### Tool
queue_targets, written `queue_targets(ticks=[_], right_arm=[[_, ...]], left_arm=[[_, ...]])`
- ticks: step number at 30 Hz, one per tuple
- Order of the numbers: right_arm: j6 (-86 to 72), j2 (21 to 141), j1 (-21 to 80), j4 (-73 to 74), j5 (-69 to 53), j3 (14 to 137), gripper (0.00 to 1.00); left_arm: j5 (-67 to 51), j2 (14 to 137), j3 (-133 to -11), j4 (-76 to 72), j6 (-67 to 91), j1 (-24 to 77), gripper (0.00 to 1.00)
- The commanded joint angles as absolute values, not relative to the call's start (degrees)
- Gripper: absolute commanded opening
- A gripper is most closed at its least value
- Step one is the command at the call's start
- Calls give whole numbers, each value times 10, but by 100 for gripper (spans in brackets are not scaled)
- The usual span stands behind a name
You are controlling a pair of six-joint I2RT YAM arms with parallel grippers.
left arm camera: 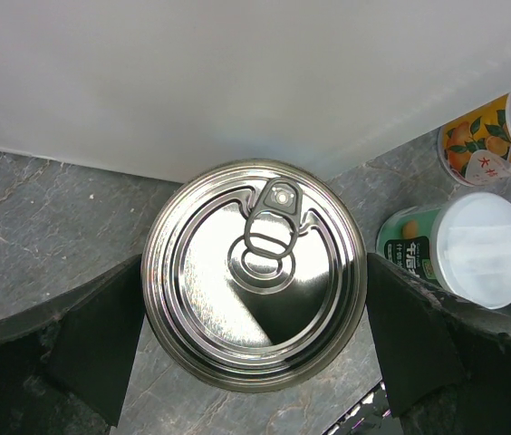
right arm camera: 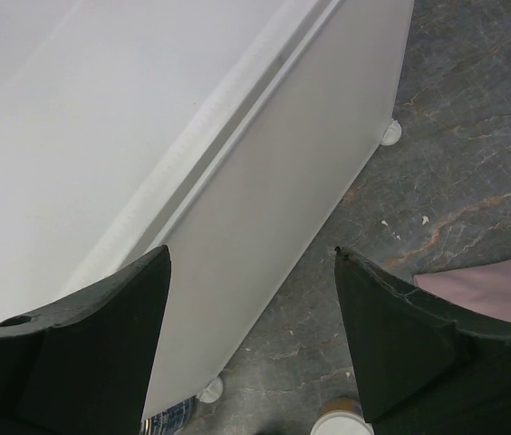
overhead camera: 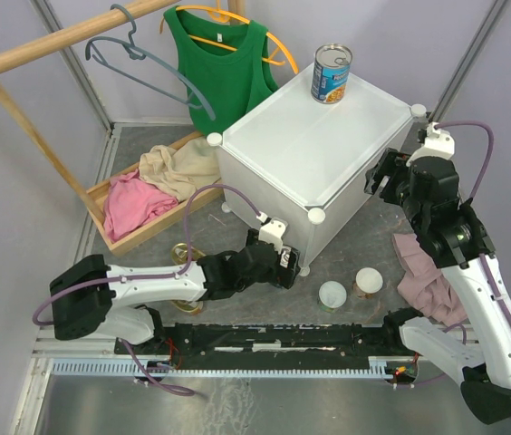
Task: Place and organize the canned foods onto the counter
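Note:
One tall blue-labelled can (overhead camera: 332, 74) stands on the far corner of the white counter (overhead camera: 310, 145). A second steel can (left arm camera: 255, 272) with a pull-tab lid stands on the floor by the counter's near corner. My left gripper (left arm camera: 254, 263) is open around it, a finger close to each side. In the top view the left gripper (overhead camera: 287, 267) hides this can. Two small white-lidded cans (overhead camera: 332, 294) (overhead camera: 369, 281) stand just right of it. Two gold tins (overhead camera: 183, 254) lie partly under my left arm. My right gripper (right arm camera: 252, 258) hangs open and empty over the counter's right edge.
A wooden tray (overhead camera: 120, 237) of clothes lies left of the counter. A green top (overhead camera: 224, 63) hangs on the wooden rack behind. A pink cloth (overhead camera: 423, 272) lies on the floor under my right arm. The counter's wall (left arm camera: 237, 72) rises right behind the floor can.

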State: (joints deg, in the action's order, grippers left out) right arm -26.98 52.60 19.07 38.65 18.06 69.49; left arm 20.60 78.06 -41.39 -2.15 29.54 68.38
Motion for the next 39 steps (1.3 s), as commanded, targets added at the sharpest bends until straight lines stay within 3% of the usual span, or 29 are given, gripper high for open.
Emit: queue_targets(ticks=[1, 33, 39], right_arm=[[-269, 517, 193, 384, 183, 702, 81], [-276, 507, 193, 393, 174, 703, 81], [-278, 506, 193, 393, 171, 701, 81]], left_arm=[[199, 817, -380, 57, 320, 686, 99], [290, 897, -390, 78, 356, 715, 100], [305, 880, -377, 75, 365, 720, 79]])
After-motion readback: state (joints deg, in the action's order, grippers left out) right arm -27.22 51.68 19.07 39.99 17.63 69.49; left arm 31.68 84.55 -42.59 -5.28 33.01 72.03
